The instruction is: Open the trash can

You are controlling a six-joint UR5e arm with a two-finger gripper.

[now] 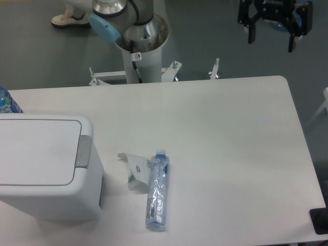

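The trash can point(46, 169) is a large white boxy bin at the left of the table, its flat lid down and a grey push-button tab point(83, 151) on its right edge. My gripper point(271, 37) hangs high at the top right, beyond the table's far edge and far from the bin. Its two black fingers stand apart with nothing between them.
A clear plastic bottle point(158, 190) lies on its side just right of the bin, beside a crumpled white wrapper point(136, 169). Another bottle's blue top point(7, 102) shows at the left edge behind the bin. The arm's base point(139, 46) stands behind the white table point(230, 154).
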